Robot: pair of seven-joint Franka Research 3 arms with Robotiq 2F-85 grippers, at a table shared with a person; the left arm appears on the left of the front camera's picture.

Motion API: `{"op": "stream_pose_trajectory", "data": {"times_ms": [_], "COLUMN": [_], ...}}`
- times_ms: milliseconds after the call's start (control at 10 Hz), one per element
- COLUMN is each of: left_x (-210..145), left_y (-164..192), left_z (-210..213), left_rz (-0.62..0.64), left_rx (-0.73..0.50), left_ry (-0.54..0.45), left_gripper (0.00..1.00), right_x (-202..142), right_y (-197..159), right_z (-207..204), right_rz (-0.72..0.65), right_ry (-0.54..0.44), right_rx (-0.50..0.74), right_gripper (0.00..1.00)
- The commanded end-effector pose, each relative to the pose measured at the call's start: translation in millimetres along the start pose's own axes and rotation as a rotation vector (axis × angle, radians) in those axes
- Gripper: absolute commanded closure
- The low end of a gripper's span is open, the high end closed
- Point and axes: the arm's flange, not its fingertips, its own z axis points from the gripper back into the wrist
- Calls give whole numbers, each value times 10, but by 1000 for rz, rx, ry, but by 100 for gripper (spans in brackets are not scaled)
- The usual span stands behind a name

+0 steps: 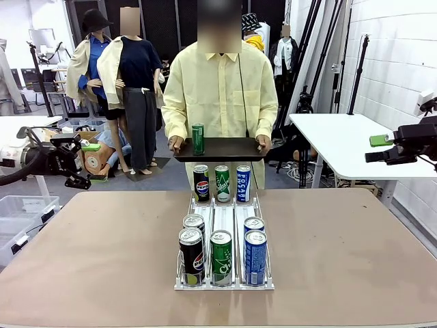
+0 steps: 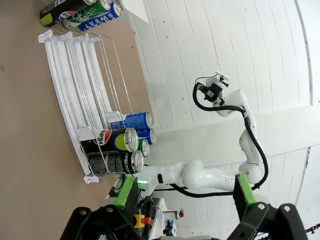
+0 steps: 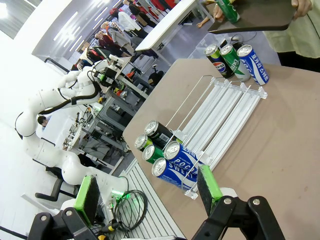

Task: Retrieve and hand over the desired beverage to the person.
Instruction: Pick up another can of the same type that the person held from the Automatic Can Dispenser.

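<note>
Left gripper (image 2: 185, 186) and right gripper (image 3: 146, 179) stand wide, empty — 9 and 3 o'clock of the rack (image 1: 224, 217) — person (image 1: 218, 89) at 12 holds tray (image 1: 225, 149) with green can (image 1: 198, 139).

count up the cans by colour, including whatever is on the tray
black pepsi cans: 3
green cans: 3, one of them on the held tray
blue pocari cans: 3
total: 9
</note>
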Motion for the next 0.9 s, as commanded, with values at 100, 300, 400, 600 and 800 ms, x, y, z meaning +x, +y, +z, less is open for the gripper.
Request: {"op": "stream_pose_trajectory", "data": {"times_ms": [100, 300, 400, 600, 800], "left_x": [12, 12, 12, 12, 12], "left_y": [-15, -15, -15, -15, -15], "left_z": [7, 7, 7, 7, 7], "left_rz": [-5, -5, -5, -5, -5], "left_rx": [1, 1, 1, 1, 1], "left_ry": [-1, -1, -1, -1, -1], "left_gripper": [0, 0, 0, 0, 0], "right_x": [25, 75, 126, 212, 306], "right_y": [-1, 153, 309, 591, 816], "right_z": [-112, -339, -535, -849, -1171], "right_rz": [11, 61, 103, 153, 174], "right_ry": [4, 50, 124, 221, 348], "right_rx": [-7, -44, -87, -147, -234], "right_gripper": [0, 0, 0, 0, 0]}}
